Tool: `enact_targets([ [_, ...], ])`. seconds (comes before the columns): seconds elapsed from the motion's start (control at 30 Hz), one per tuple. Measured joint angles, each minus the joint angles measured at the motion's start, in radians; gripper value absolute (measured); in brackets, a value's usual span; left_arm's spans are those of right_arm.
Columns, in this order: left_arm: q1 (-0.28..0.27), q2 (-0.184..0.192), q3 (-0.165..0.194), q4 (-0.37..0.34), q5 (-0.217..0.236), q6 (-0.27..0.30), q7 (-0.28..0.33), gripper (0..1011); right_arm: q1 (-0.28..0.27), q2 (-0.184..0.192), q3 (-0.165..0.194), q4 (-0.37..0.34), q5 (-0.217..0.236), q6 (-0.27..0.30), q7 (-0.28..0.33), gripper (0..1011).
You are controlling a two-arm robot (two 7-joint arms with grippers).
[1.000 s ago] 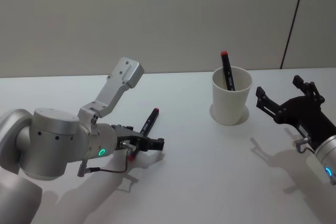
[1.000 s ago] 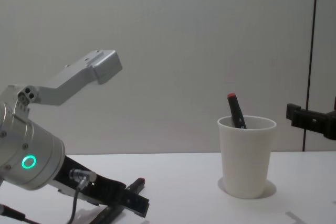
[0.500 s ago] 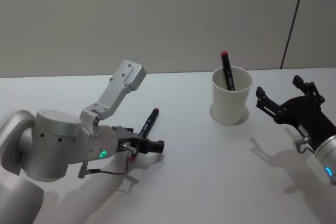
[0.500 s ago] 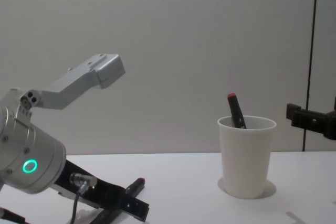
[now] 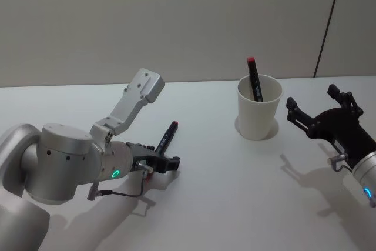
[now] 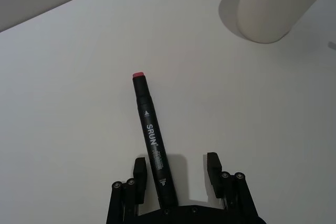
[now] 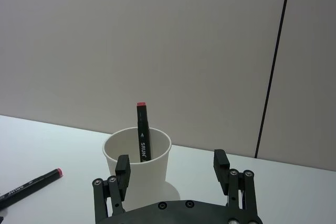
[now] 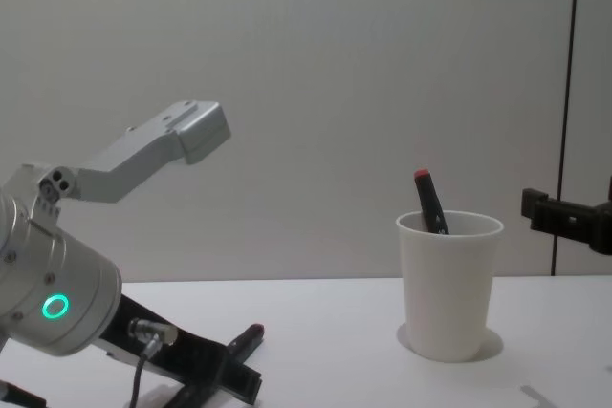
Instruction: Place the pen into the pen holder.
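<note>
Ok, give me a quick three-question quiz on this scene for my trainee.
1. True or false: a standing pen is already in the pen holder.
2. Relative to the lying pen, the left gripper is: A shut on it; B open, straddling its end; C over the pen holder.
3. Fill in: the right gripper is ___ (open or shut).
Key: 1 true; 2 B; 3 open.

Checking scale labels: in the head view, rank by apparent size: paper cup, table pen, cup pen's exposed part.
1. paper cup
2-3. table pen and cup pen's exposed part: alike in length; the left pincer covers part of the table pen, so unranked.
</note>
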Motion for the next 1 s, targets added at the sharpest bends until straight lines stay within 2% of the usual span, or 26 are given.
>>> enact_targets([
  [0.37,0.000,0.000,0.001,0.000,0.003,-0.001,-0.002,403,0.000,0.000,0.000,0.000,0.000,0.000,0.000,1002],
  [0.4,0.000,0.000,0.001,0.000,0.004,-0.001,-0.002,340,0.000,0.000,0.000,0.000,0.000,0.000,0.000,1002],
  [0.5,0.000,0.000,0.002,0.000,0.004,-0.001,-0.002,282,0.000,0.000,0.000,0.000,0.000,0.000,0.000,1002],
  [0.57,0.000,0.000,0.002,0.000,0.004,-0.001,-0.002,205,0.000,0.000,0.000,0.000,0.000,0.000,0.000,1002],
  [0.63,0.000,0.000,0.002,0.000,0.004,-0.001,-0.002,173,0.000,0.000,0.000,0.000,0.000,0.000,0.000,1002],
  [1.0,0.000,0.000,0.002,0.000,0.005,-0.001,-0.004,173,0.000,0.000,0.000,0.000,0.000,0.000,0.000,1002],
])
